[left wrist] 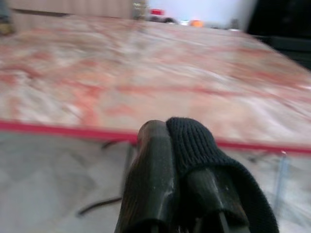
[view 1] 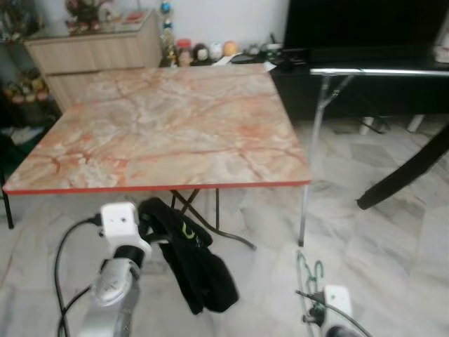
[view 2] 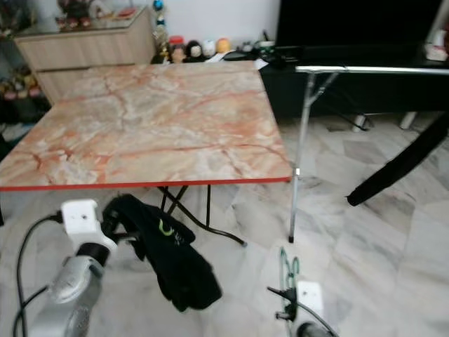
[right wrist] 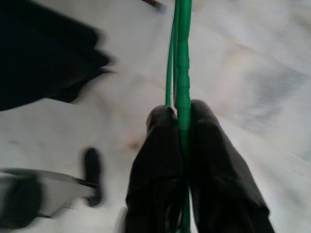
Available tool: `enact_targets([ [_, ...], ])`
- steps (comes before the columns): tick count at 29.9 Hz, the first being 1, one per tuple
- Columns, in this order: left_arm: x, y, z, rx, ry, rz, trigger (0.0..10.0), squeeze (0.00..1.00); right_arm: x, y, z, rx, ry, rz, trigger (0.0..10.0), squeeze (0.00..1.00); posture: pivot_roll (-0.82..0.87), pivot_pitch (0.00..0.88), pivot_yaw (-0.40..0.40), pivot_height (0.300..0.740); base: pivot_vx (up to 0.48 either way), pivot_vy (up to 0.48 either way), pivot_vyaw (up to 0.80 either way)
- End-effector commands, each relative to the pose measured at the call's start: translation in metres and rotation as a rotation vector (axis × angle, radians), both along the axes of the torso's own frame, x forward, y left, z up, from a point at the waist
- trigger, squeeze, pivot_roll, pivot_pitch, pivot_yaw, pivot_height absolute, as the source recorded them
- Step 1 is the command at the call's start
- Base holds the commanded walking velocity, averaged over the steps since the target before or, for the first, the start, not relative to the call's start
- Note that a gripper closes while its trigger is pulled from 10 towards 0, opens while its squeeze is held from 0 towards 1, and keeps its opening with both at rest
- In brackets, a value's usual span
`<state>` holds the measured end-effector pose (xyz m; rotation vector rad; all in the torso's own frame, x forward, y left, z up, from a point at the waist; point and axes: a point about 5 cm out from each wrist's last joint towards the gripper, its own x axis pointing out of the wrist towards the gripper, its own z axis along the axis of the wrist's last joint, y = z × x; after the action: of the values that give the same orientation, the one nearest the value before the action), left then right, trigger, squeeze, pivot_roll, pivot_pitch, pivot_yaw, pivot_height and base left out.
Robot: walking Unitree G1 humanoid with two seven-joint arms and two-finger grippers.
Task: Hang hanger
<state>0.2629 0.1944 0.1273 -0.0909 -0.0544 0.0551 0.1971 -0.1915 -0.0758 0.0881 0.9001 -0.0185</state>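
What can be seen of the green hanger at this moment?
The green hanger is thin green wire, apparently coated, with two strands running close together. The right gripper is shut on it, one black finger on either side. In the head views its hook end rises just above the right wrist, low over the marble floor and right of the table. Its full shape is out of sight.
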Motion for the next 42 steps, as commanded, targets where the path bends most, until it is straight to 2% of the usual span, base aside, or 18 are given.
enact_targets([
  [1,0.013,-0.001,0.052,0.013,-0.191,-0.015,10.0,0.00,-0.002,-0.010,0.000,-0.021,0.007,-0.013,10.0,0.00,-0.02,0.000,0.036,0.732,0.480,0.000,0.00],
  [3,0.021,0.005,0.080,0.016,-0.276,-0.021,10.0,0.00,-0.002,-0.009,0.000,-0.021,0.007,-0.012,10.0,0.00,-0.02,0.000,0.036,0.732,0.480,0.000,0.00],
  [4,0.021,0.005,0.080,0.016,-0.276,-0.021,10.0,0.00,-0.002,-0.009,0.000,-0.021,0.007,-0.012,10.0,0.00,-0.02,0.000,0.036,0.732,0.480,0.000,0.00],
  [5,0.030,0.007,0.108,0.058,-0.349,-0.047,10.0,0.00,-0.002,-0.009,0.000,-0.020,0.007,-0.011,10.0,0.00,-0.01,0.000,0.037,0.732,0.480,0.000,0.00],
  [8,0.039,0.009,0.135,0.101,-0.409,-0.070,10.0,0.00,-0.001,-0.008,0.000,-0.020,0.007,-0.010,10.0,0.00,-0.01,0.000,0.040,0.732,0.480,0.000,0.00],
  [9,0.047,0.008,0.156,0.149,-0.448,-0.089,10.0,0.00,-0.001,-0.008,0.000,-0.019,0.007,-0.011,10.0,0.00,-0.01,0.000,0.042,0.732,0.480,0.000,0.00],
  [10,0.047,0.008,0.156,0.149,-0.448,-0.089,10.0,0.00,-0.001,-0.008,0.000,-0.019,0.007,-0.011,10.0,0.00,-0.01,0.000,0.042,0.732,0.480,0.000,0.00],
  [11,0.053,0.006,0.175,0.171,-0.487,-0.103,10.0,0.00,-0.001,-0.008,0.001,-0.018,0.006,-0.012,10.0,0.00,0.00,0.000,0.043,0.732,0.480,0.000,0.00],
  [18,0.076,0.000,0.221,0.192,-0.571,-0.105,10.0,0.00,0.000,-0.007,0.001,-0.023,0.008,0.001,10.0,0.00,0.01,0.000,0.045,0.732,0.480,0.000,0.00],
  [21,0.082,-0.007,0.226,0.195,-0.574,-0.125,10.0,0.00,0.000,-0.007,0.001,-0.022,0.009,0.002,10.0,0.00,0.00,0.000,0.048,0.732,0.480,0.000,0.00],
  [26,0.085,-0.013,0.216,0.173,-0.519,-0.160,10.0,0.00,0.000,-0.007,0.001,-0.022,0.009,0.000,10.0,0.00,0.00,0.000,0.053,0.732,0.345,0.000,0.00],
  [29,0.084,-0.019,0.189,0.170,-0.435,-0.216,10.0,0.00,0.000,-0.006,0.001,-0.023,0.012,0.005,10.0,0.00,0.00,0.000,0.053,0.732,0.000,0.000,0.00],
  [30,0.077,-0.021,0.170,0.158,-0.385,-0.238,10.0,0.00,0.000,-0.006,0.000,-0.024,0.014,0.007,10.0,0.00,0.00,0.000,0.053,0.732,0.000,0.000,0.00],
  [32,0.074,-0.021,0.164,0.154,-0.368,-0.244,10.0,0.00,0.000,-0.006,0.000,-0.024,0.014,0.007,10.0,0.00,0.00,0.000,0.053,0.732,0.000,0.000,0.00],
  [33,0.064,-0.021,0.145,0.107,-0.312,-0.260,10.0,0.00,-0.001,-0.006,0.000,-0.025,0.016,0.011,10.0,0.00,0.00,0.000,0.050,0.732,0.000,0.000,0.00],
  [34,0.042,-0.022,0.114,0.035,-0.216,-0.287,10.0,0.00,-0.001,-0.007,0.000,-0.026,0.019,0.017,10.0,0.00,0.01,0.000,0.050,0.732,0.000,0.000,0.00],
  [35,0.033,-0.022,0.103,0.014,-0.179,-0.290,10.0,0.00,-0.001,-0.007,0.000,-0.027,0.020,0.020,10.0,0.00,0.01,0.000,0.049,0.732,0.000,0.000,0.00],
  [42,0.002,-0.021,0.064,0.019,-0.026,-0.296,10.0,0.00,-0.001,-0.007,0.000,-0.030,0.023,0.032,10.0,0.00,0.01,0.000,0.050,0.732,0.000,0.000,0.00],
])
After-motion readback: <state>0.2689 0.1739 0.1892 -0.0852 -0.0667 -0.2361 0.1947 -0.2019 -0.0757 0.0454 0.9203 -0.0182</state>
